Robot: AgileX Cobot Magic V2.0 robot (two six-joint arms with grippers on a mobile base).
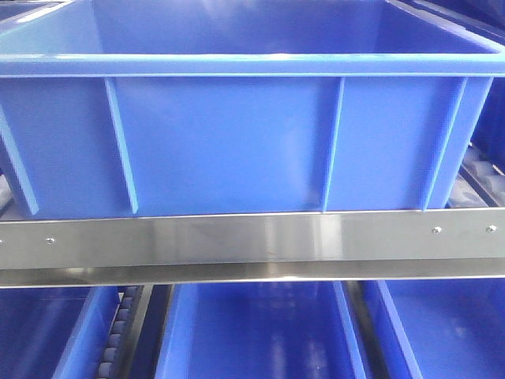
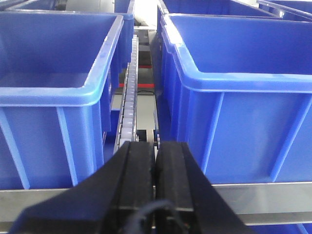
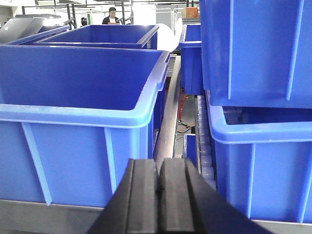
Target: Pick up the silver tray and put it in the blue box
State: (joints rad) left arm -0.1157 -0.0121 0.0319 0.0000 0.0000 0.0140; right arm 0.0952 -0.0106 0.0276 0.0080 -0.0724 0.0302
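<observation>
I am looking through the right wrist camera, and my right gripper [image 3: 158,195] is sitting low in the middle of the picture with its two black fingers [image 3: 142,195] pressing flat together and nothing between them. Just beyond it the blue box [image 3: 83,122] is standing on a metal rail [image 3: 44,214], its open top facing me. To the right two more blue crates [image 3: 258,48] are sitting stacked, with a roller track [image 3: 204,141] running between the rows. Far back someone [image 3: 112,15], probably a person in dark clothes, is standing.
</observation>
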